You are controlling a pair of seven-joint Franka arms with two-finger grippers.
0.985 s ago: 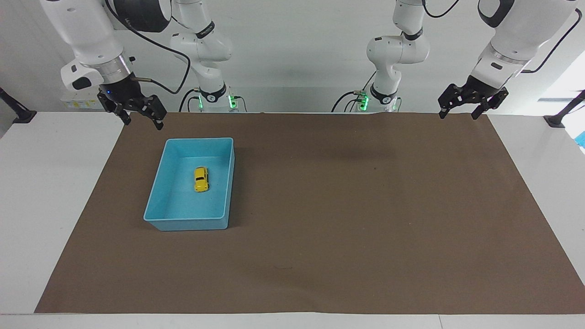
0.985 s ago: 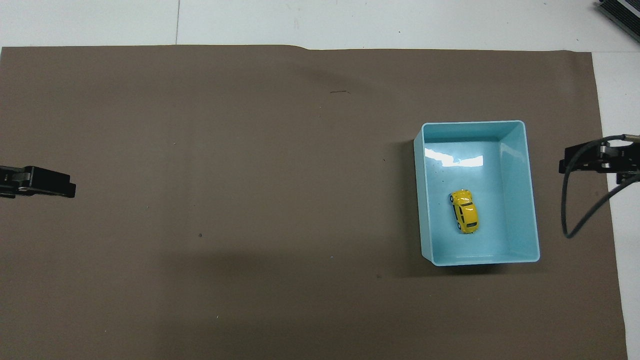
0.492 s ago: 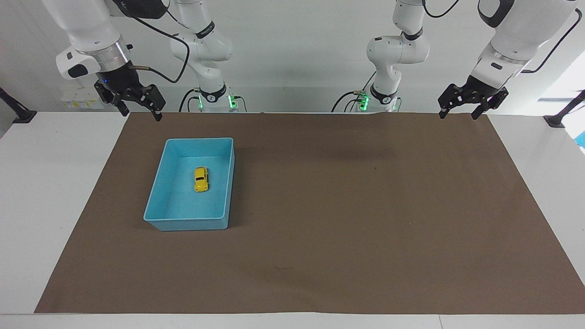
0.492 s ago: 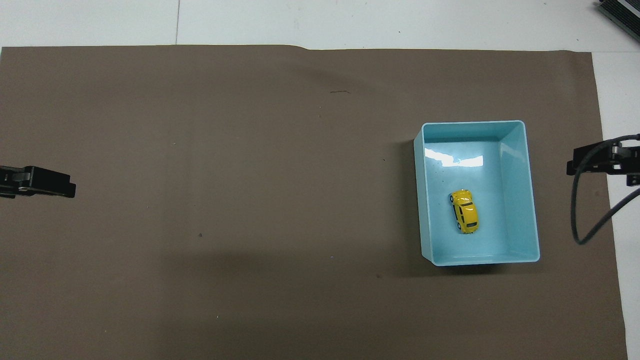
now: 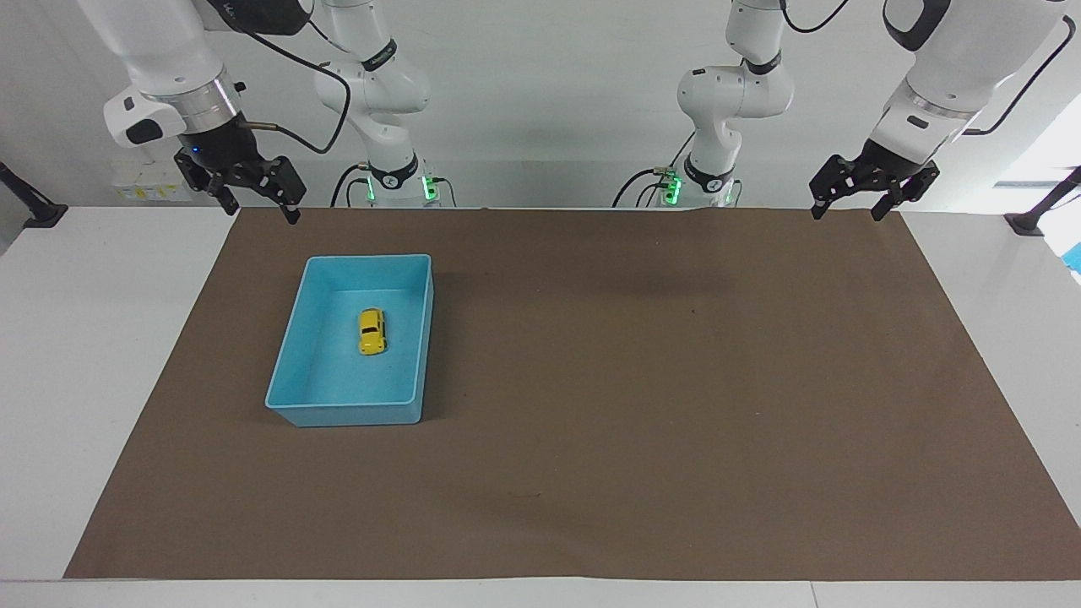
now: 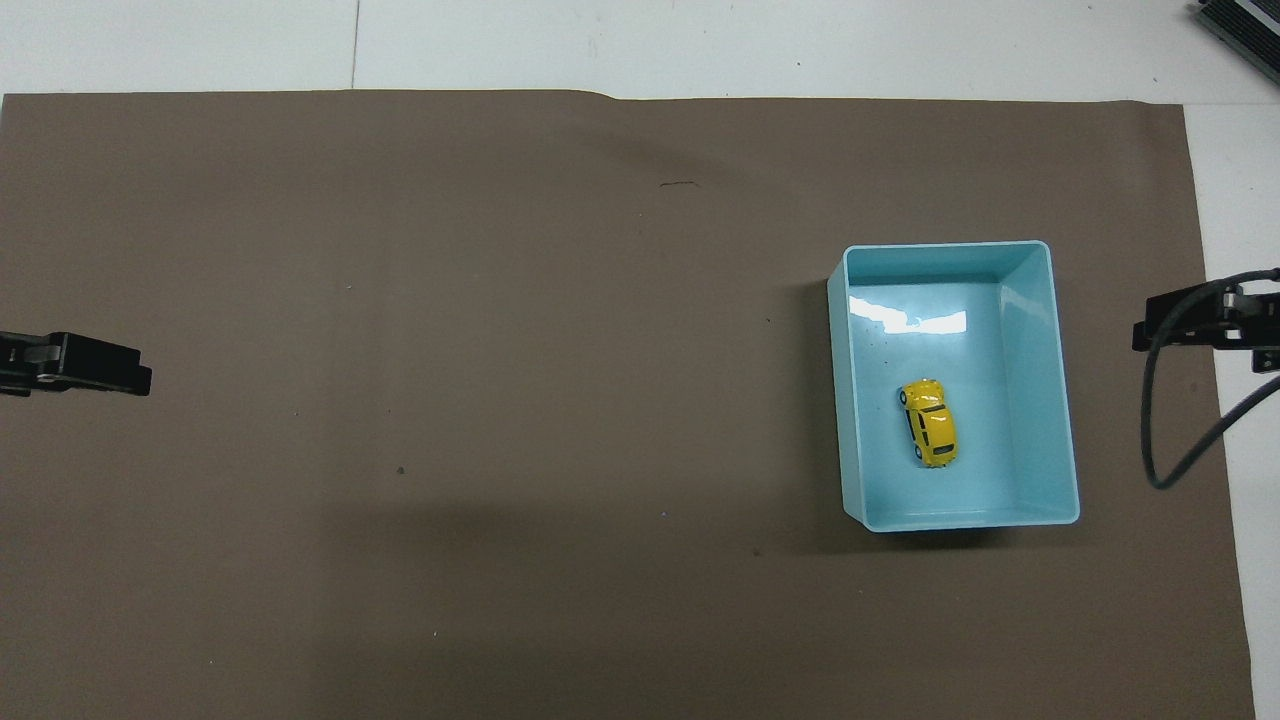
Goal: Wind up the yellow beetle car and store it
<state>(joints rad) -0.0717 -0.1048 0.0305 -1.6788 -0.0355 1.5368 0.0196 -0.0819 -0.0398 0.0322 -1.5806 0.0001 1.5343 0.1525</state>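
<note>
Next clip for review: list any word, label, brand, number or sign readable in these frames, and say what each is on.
No text can be read.
yellow beetle car: no lettering shows.
blue bin: plain walls, no label.
brown mat: unmarked.
Arm bases: a round dark emblem on each, too small to read.
White block on the wall by the right arm: marks too blurred to read.

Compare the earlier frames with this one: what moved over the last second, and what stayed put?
The right gripper, open and empty, rose and drew back from the blue bin toward the mat's edge at its own end. The yellow beetle car stayed in the bin, untouched. The left gripper stayed open, waiting at its end.
</note>
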